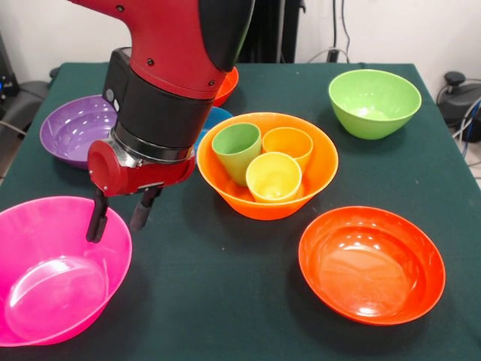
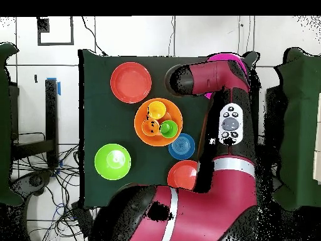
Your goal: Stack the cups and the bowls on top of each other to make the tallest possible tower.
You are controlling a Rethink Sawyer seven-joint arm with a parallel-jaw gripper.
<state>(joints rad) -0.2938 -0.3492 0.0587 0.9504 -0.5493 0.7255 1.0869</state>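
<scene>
My gripper (image 1: 119,218) is open and hangs at the far right rim of the large pink bowl (image 1: 52,274) at the front left. One finger is over the inside of the rim and the other outside it. The large light orange bowl (image 1: 252,203) stands mid-table and holds the green cup (image 1: 235,147), the orange cup (image 1: 287,143) and the yellow cup (image 1: 273,177), all upright side by side. In the overhead view the same bowl (image 2: 142,118) holds the three cups, and the arm covers most of the pink bowl (image 2: 226,58).
A red-orange bowl (image 1: 372,263) sits at the front right and a lime green bowl (image 1: 373,101) at the back right. A purple bowl (image 1: 71,128) is at the left. The blue bowl (image 1: 219,116) and a second red-orange bowl (image 1: 228,83) are partly behind the arm.
</scene>
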